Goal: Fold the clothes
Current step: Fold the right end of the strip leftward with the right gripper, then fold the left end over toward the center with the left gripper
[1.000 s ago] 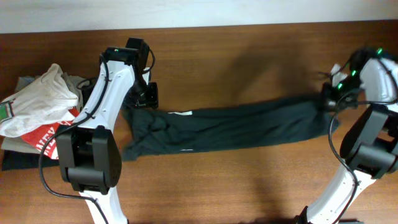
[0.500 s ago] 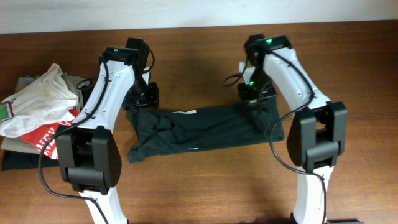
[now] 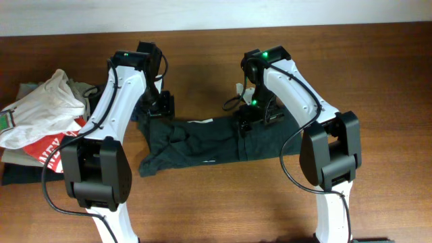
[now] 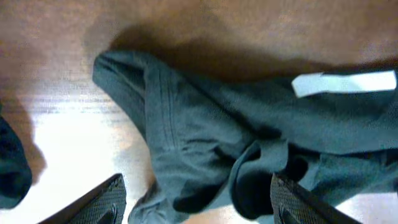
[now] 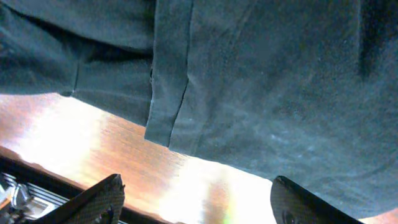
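Note:
The clothes (image 3: 202,138), a dark charcoal T-shirt, lie in a crumpled band across the middle of the wooden table (image 3: 223,202); the right end is doubled over onto the middle. My left gripper (image 3: 158,108) hovers over the shirt's left end and is open. In the left wrist view, rumpled folds (image 4: 205,137) and a white label (image 4: 345,83) lie below the spread left gripper (image 4: 199,205). My right gripper (image 3: 252,118) stands over the doubled-over part, open and holding nothing. In the right wrist view, the right gripper (image 5: 199,205) is above the charcoal fabric, beside a hemmed edge (image 5: 168,93).
A pile of other garments sits at the table's left edge: a white-and-red one (image 3: 40,118) on top of a black one (image 3: 20,172). The table's back edge meets a pale wall (image 3: 216,13). Both arm bases stand at the front edge.
My right gripper carried the shirt's right end leftward over the middle, then opened and let it go. The left gripper stayed in place and opened wider.

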### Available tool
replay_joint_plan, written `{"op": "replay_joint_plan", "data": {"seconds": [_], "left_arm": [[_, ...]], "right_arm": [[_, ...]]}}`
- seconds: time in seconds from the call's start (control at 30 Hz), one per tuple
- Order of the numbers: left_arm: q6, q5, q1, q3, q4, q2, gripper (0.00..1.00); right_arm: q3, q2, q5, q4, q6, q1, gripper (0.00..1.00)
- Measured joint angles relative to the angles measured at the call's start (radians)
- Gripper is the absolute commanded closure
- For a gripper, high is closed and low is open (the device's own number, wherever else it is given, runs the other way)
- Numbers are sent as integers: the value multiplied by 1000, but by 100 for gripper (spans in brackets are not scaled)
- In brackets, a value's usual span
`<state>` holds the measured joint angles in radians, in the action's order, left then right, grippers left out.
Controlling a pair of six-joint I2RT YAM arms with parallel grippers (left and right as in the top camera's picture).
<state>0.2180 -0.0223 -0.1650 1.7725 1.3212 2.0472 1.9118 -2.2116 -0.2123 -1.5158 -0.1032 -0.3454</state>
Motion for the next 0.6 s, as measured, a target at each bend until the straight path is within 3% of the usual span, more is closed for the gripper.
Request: {"op": "replay_joint_plan", "data": {"seconds": [0.2,0.37,0.4,0.43,0.47,0.5,0.53,0.6], "left_arm": [[-71,16,1,-86,-19,-6,15],[-163,-59,32,-396,-252,-20,20],[-168,-58,32,-429,-289,-21,26],[-170,-56,32,-480,-344,-56,46],[-171,-59,32,-502,-377,-71,59],[-173,-84,37,-533,-425,-92,86],[-174,-121,39,-543,-451,-96,99],[-177,-209,42,-548,-484,-91,100]], "right_arm": [[0,0,115,-11,134,132,24],[-1,0,134,-17,156,164,24],[-1,0,134,-17,156,164,24],[-1,0,134,-18,156,164,24],[-1,0,134,-16,156,164,24],[-1,0,134,-17,156,164,24],[-1,0,134,-17,156,164,24],[-1,0,135,-17,156,164,26]]}}
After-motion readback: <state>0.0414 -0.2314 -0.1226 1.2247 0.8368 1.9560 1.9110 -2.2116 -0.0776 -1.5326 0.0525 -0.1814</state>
